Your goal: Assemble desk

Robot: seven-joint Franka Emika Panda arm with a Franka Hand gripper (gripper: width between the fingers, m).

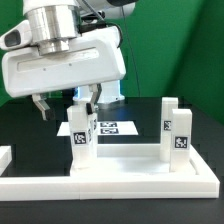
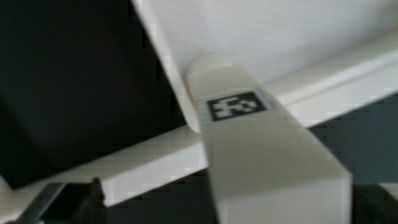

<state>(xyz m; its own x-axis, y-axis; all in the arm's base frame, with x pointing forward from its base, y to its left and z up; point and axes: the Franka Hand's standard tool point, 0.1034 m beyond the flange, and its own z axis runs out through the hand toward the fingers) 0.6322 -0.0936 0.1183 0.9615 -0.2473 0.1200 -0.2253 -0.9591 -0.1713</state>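
A robot arm's gripper point(image 1: 68, 104) hangs low over a black table point(image 1: 30, 135), directly above an upright white desk leg point(image 1: 80, 138); the leg lies straight below the gripper, its long axis vertical, so the coming move looks to turn on a plain up-and-down line rather than a sideways reach. One dark finger point(image 1: 42, 105) shows on the exterior view's left of the leg and another on its right, with the leg's top rising between them; the fingers are open and the left one stands clear of it, but whether the right one touches the leg or stands just clear of it cannot be told from either picture.

The wrist view looks down the same leg point(image 2: 249, 150) — a long white post with a black-and-white tag point(image 2: 233, 106) near its upper end; dark finger tips sit at the picture's low edge.

The desk top point(image 1: 130, 180) lies flat at the front of the table, a wide white slab; the leg stands at its corner on the exterior view's left, and two more legs stand together at the corner on the exterior view's right, well apart from the first. Behind them a flat marker board point(image 1: 112, 128) lies on the table; a green wall point(image 1: 180, 50) closes the background. Room around the gripper seems ample — only the other three legs stand nearby, one of them close behind this leg.
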